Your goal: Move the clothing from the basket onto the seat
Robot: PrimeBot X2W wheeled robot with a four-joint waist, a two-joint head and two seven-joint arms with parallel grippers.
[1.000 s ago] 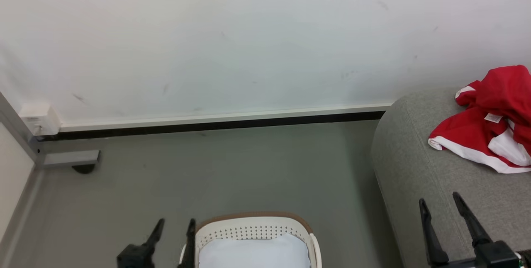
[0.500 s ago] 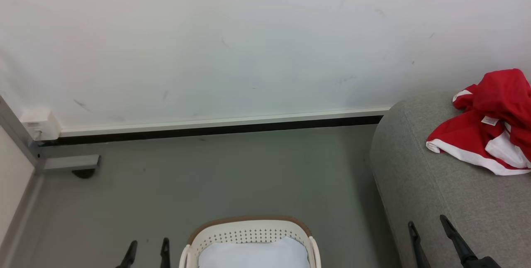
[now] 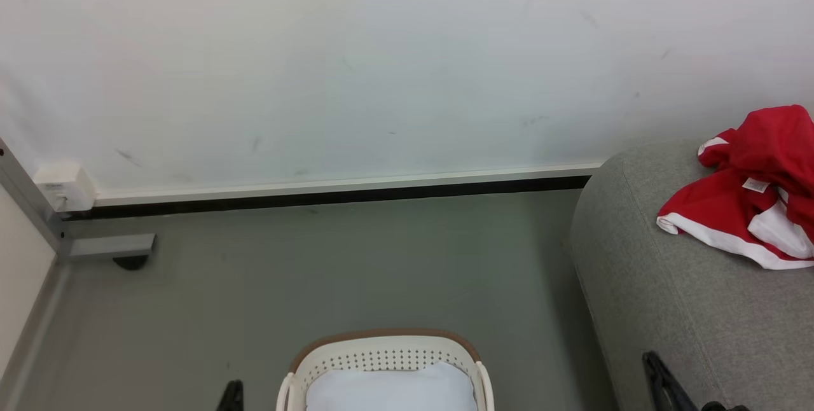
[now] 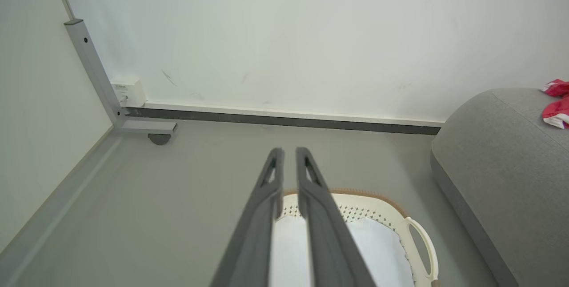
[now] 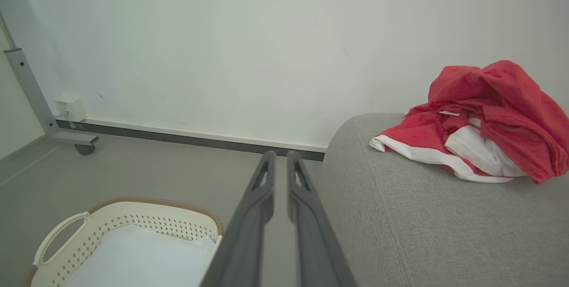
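Left wrist view: the left end effector point(image 4: 290, 151) hangs above the near side of the basket point(image 4: 378, 202). Its two long fingers are slightly apart, a thin gap running between them, and nothing is held. A plain pale pad point(image 4: 373, 251) lies inside the basket. To the right stands the seat point(image 4: 498, 162), and a small piece of the clothing point(image 4: 555, 109) shows on top of it at the frame's edge.

Right wrist view: the right end effector point(image 5: 280, 154) is also slightly parted and empty. It hangs over the strip of floor point(image 5: 133, 171) between the basket and the seat. The clothing sits on the seat as a crumpled red heap with white bands, near the wall point(image 5: 266, 33) and well apart from the basket.

Head view: the basket stands on the floor at the bottom centre, with the pale pad in it and no red fabric visible there. The clothing rests on the seat at the right edge. A single dark fingertip point(image 3: 232, 395) rises just left of the basket, and another point(image 3: 658, 379) rises in front of the seat.
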